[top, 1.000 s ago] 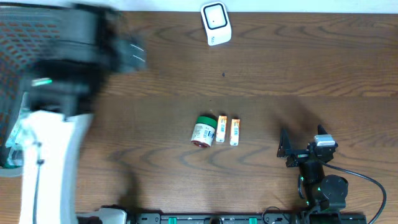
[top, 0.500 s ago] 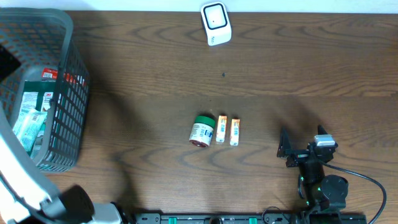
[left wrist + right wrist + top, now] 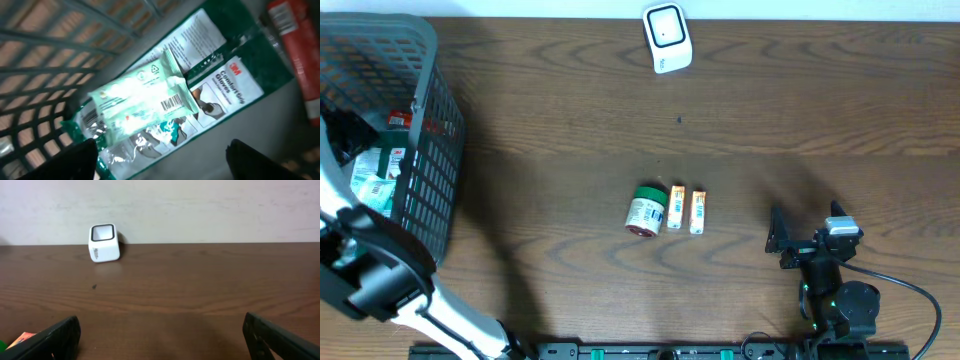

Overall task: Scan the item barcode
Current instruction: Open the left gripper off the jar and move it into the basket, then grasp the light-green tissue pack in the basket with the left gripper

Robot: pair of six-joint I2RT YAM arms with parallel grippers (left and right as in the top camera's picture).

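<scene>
Blurred packet in basket, left jaws cropped

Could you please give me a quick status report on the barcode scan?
Left end effector open over basket, right end effector open, empty. Barcoded pouch atop glove pack, not gripped. Nothing covers it.

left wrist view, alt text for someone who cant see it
A pale green packet with a barcode lies on a green 3M gloves pack inside a grey mesh basket, a red item at right. The left gripper hovers open above them.
</scene>
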